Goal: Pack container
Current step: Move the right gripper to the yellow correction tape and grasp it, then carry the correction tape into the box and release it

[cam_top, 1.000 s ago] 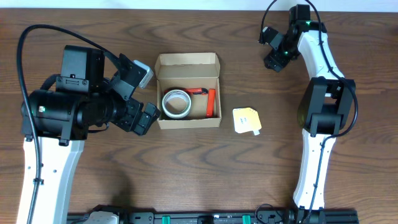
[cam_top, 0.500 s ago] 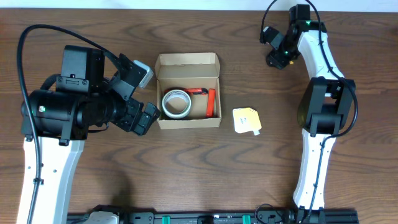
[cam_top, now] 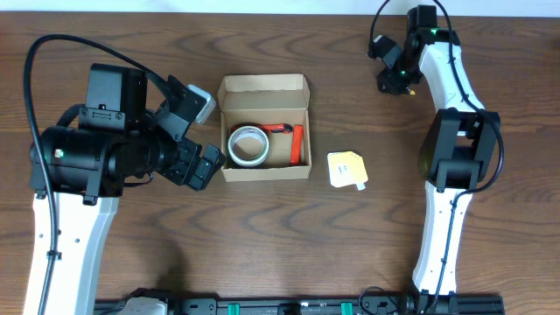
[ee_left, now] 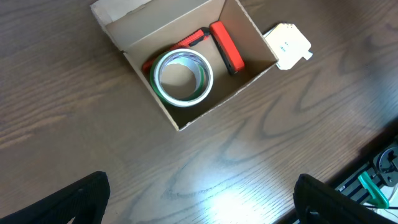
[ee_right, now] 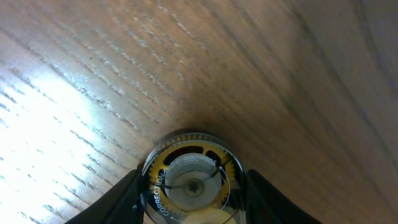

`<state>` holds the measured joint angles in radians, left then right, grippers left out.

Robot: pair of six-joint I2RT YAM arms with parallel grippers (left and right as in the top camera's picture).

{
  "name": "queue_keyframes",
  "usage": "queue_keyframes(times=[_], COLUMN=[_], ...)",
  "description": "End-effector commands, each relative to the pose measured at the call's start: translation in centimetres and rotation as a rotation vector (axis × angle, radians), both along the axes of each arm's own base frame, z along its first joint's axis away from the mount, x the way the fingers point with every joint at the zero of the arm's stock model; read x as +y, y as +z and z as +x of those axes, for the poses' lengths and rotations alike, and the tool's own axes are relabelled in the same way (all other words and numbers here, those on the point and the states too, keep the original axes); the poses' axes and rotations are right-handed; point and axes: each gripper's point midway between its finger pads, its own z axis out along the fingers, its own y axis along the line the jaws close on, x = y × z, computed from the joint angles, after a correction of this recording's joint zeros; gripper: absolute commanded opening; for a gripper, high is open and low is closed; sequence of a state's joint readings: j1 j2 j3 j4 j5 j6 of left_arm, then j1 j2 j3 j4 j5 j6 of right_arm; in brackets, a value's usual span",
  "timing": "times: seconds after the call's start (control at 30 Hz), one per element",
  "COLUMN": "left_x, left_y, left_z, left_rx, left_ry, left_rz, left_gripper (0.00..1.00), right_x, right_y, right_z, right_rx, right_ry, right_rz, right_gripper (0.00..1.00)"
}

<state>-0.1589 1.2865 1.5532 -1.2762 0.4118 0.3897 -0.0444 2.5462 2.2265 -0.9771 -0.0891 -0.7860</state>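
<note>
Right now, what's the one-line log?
left gripper open, beside container | container holds tape roll, red cutter | right gripper astride correction tape, grip unclear

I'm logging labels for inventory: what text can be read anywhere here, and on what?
"CORRECTION", remainder blurred: on the round clear-and-yellow dispenser.
Too small to read: print on the pale yellow paper card.
No text: the tan cardboard box.

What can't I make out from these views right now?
- Overhead: what lies under the right tool is hidden by the tool itself.
- Right wrist: the round dispenser is cut off by the bottom edge; contact with the fingers is unclear.
- Left wrist: the tape roll covers part of the red item; the yellow card's print is too small.
</note>
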Motion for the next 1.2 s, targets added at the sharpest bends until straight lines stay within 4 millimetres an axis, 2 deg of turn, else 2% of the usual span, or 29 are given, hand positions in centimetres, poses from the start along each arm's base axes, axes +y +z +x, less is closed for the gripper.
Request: queue_keyframes(times=[0.0, 0.07, 0.2, 0.33, 0.5, 0.67, 0.8, 0.97, 1.07, 1.17], left_x=[0.1, 0.1, 0.1, 0.1, 0.1, 0.1, 0.1, 0.1, 0.1, 0.1], left_y=[0.4, 0.4, 0.4, 0.4, 0.4, 0.4, 0.4, 0.4, 0.4, 0.4], left_z=[0.1, 0.1, 0.1, 0.1, 0.1, 0.1, 0.1, 0.1, 0.1, 0.1], left_rx=[-0.015, -0.015, -0.015, -0.015, -0.015, -0.015, -0.015, -0.015, -0.015, -0.015], left_ry=[-0.002, -0.002, -0.002, -0.002, -0.002, -0.002, -0.002, -0.002, -0.002, -0.002], left_rz=[0.004, 0.004, 0.004, 0.004, 0.004, 0.004, 0.004, 0.004, 0.004, 0.004], left_gripper=[0.95, 0.96, 0.95, 0.95, 0.95, 0.95, 0.95, 0.95, 0.95, 0.95], right_x=[-0.6, -0.1, 1.6, 3.3, 6.4, 11.9, 17.4, 25.0, 28.7, 31.4], right_y=[-2.3, -1.6, 1.0, 5.0, 10.4, 15.0, 15.8, 15.6, 15.5, 15.8], right_z=[-0.3, -0.1, 0.4, 0.9, 0.6, -0.6, -1.9, -5.5, -7.8, -10.3], right_rx=[0.049, 0.046, 0.039, 0.016, -0.016, -0.037, -0.026, 0.029, 0.057, 0.084], right_ry=[-0.123, -0.164, -0.198, -0.226, -0.221, -0.136, -0.037, 0.106, 0.18, 0.24], right_rz=[0.009, 0.046, 0.129, 0.173, 0.236, 0.347, 0.384, 0.386, 0.38, 0.367], right_gripper=[0.37, 0.39, 0.39, 0.36, 0.35, 0.36, 0.35, 0.34, 0.34, 0.33])
